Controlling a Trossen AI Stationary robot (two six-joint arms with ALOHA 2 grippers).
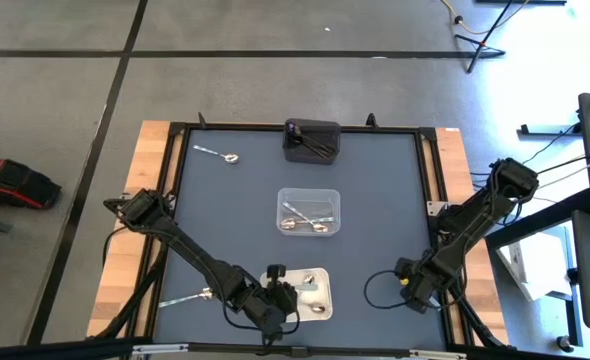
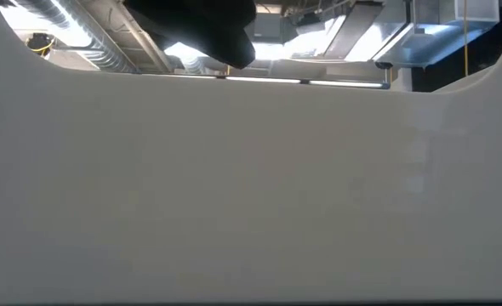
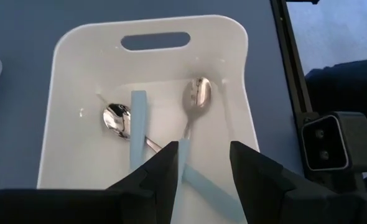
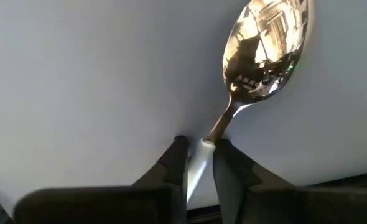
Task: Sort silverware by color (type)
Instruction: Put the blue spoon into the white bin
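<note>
My left gripper [image 1: 276, 303] [image 3: 202, 174] hangs open over the left end of the white tray [image 1: 321, 273] [image 3: 78, 74]. Three pale-blue-handled utensils [image 3: 135, 124] [image 3: 195, 106] lie on the tray's floor. One spoon's handle [image 3: 196, 177] runs between the open fingers, and I cannot tell whether it touches them. My right gripper [image 1: 411, 287] [image 4: 201, 163] is low at the table's right front, shut on a spoon with a shiny bowl [image 4: 264, 43]. Its bowl points away from the fingers over the blue mat. My right gripper pinches the spoon's handle [image 4: 199, 158] just behind the neck, between its two fingers. The fingers run along the spoon, and its bowl sticks out ahead of them. Whether the bowl rests on the mat or is lifted, I cannot tell.
A black tray [image 1: 310, 141] with dark spoons stands at the far edge. A clear tray [image 1: 309, 211] with silver spoons is at the middle. Loose spoons lie at the far left [image 1: 219, 155] and the near left [image 1: 187, 298]. A pale wall [image 2: 251, 187] fills the low view.
</note>
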